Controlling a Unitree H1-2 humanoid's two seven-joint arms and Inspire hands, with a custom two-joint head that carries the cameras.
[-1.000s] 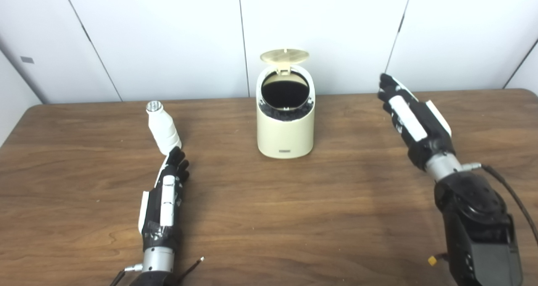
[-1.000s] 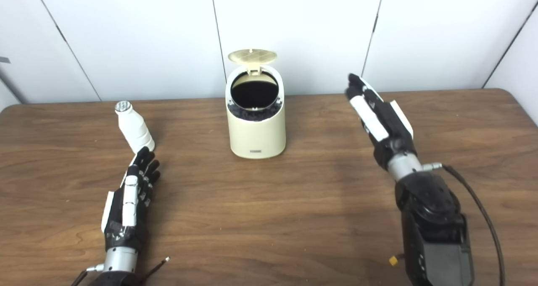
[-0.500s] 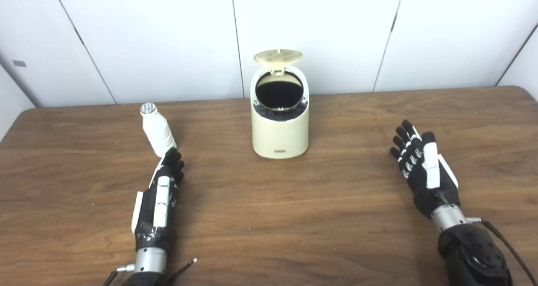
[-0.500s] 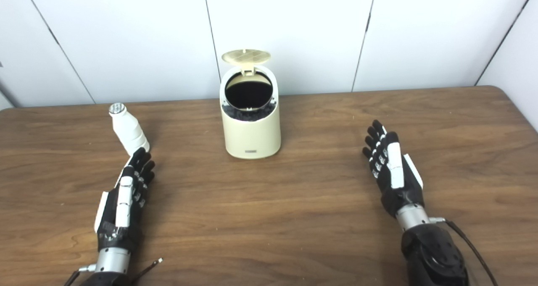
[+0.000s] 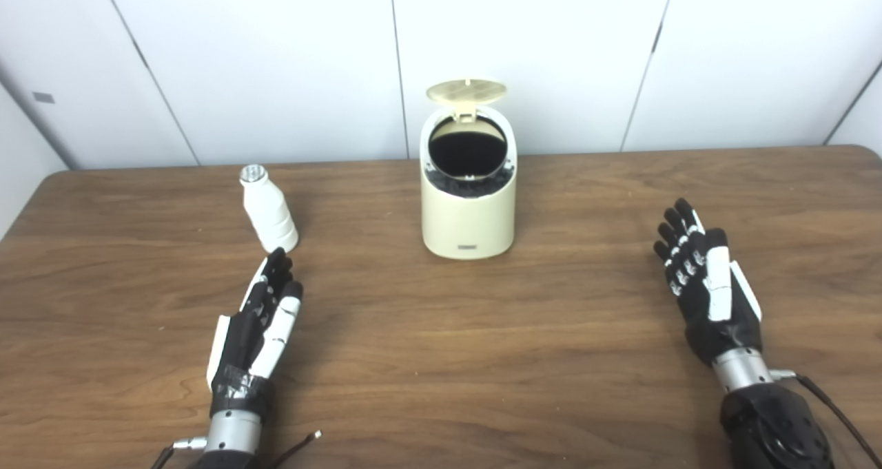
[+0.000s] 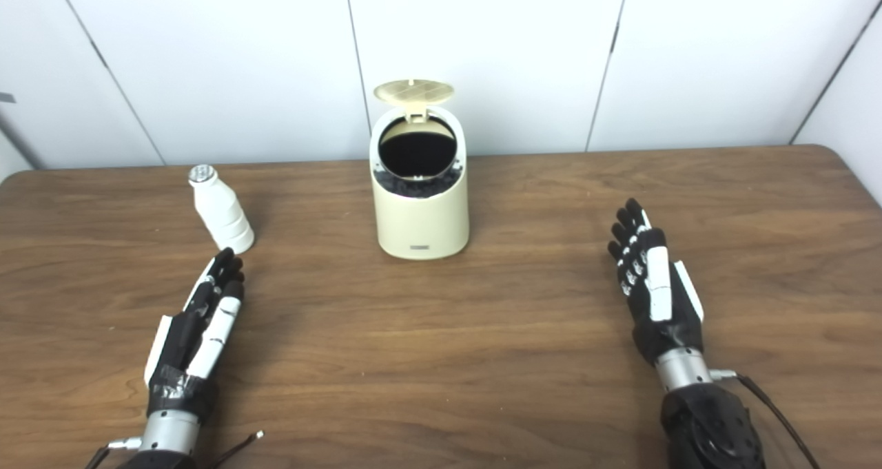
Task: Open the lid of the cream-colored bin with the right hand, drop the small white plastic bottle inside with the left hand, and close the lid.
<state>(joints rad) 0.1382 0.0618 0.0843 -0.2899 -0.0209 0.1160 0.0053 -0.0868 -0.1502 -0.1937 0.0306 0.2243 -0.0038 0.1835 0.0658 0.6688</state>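
Note:
The cream-colored bin [image 5: 468, 211] stands at the table's back middle with its round lid [image 5: 466, 91] flipped up and the dark opening showing. A small white plastic bottle [image 5: 268, 209] with a silvery cap stands upright to the bin's left. My left hand [image 5: 258, 323] lies low over the table just in front of the bottle, fingers stretched out and apart from it, holding nothing. At the right, well away from the bin, my right hand [image 5: 706, 283] rests near the table with straight fingers and nothing in it.
The brown wooden table [image 5: 441, 359] runs wide between the two hands. White wall panels [image 5: 275, 56] rise close behind the bin. Thin cables [image 5: 837, 414] trail from both wrists at the bottom edge.
My right hand has dropped from its raised spot beside the bin to low over the table at the right. The left hand has drawn slightly back from the bottle. The view is much the same.

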